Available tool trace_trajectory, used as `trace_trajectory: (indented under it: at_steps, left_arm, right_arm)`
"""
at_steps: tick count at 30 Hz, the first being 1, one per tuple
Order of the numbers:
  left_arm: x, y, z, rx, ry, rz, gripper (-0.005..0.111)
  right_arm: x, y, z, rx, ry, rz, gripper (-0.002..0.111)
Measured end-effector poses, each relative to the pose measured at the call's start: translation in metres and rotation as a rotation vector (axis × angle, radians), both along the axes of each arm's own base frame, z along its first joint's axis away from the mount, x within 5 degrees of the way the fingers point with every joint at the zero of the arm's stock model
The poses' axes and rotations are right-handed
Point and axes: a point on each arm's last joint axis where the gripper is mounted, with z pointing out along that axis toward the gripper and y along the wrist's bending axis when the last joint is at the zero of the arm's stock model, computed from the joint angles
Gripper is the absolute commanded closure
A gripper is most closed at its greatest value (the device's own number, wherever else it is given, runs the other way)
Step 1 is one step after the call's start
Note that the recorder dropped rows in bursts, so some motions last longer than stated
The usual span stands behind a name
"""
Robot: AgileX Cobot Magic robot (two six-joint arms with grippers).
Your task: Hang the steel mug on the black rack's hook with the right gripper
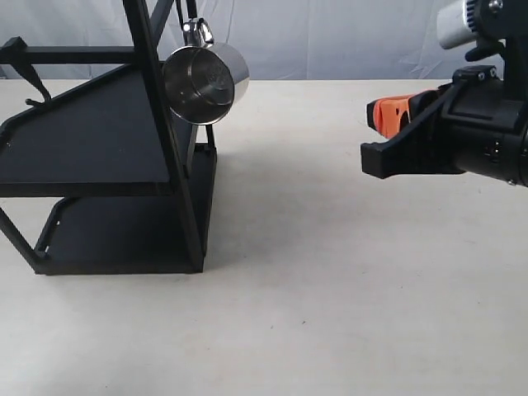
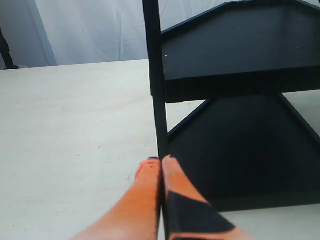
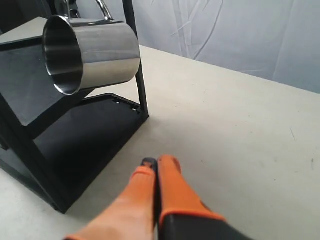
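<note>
You have a pale, matte worktop with a few small dark specks, and a wrinkled white cloth backdrop closes off the room behind it. The black rack stands on the left of the exterior view, its two flat trays bare. The steel mug hangs by its looped handle at the top of the rack's slanted front bars, tilted on its side with the open mouth facing the camera; the hook itself is hidden behind the handle, so you cannot tell how it sits. The right gripper is well apart from the mug, off to the right above open worktop, its orange fingers pressed together on nothing. The left gripper has its fingers together too, tips well short of the rack, only lining up with its upright post in the left wrist view.
</note>
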Motion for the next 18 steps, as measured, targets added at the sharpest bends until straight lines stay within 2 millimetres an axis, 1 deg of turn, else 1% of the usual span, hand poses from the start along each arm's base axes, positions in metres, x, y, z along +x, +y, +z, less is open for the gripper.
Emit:
trace_trajectory:
  at_steps: [3, 5, 8, 11, 13, 16, 18]
  left_arm:
    - [0.0, 0.0, 0.0, 0.0, 0.0, 0.0, 0.107]
    - [0.0, 0.0, 0.0, 0.0, 0.0, 0.0, 0.107]
    - [0.0, 0.0, 0.0, 0.0, 0.0, 0.0, 0.107]
    - [0.0, 0.0, 0.0, 0.0, 0.0, 0.0, 0.107]
    - [0.0, 0.0, 0.0, 0.0, 0.0, 0.0, 0.107]
    - [0.0, 0.0, 0.0, 0.0, 0.0, 0.0, 0.107]
    - [0.0, 0.0, 0.0, 0.0, 0.0, 0.0, 0.107]
  right_arm:
    - [-0.002, 0.0, 0.001, -0.006, -0.001, 0.01, 0.109]
    - [-0.009, -0.004, 0.005, -0.03, -0.021, 0.029, 0.109]
    - [-0.032, -0.022, 0.014, -0.06, -0.096, 0.015, 0.109]
    - [-0.065, -0.048, 0.017, -0.032, -0.198, -0.095, 0.109]
    - [-0.09, -0.062, 0.012, -0.021, -0.278, -0.168, 0.109]
    - [-0.114, -0.071, -0.006, -0.019, -0.34, -0.231, 0.109]
    - [-0.124, -0.073, -0.018, -0.02, -0.368, -0.246, 0.109]
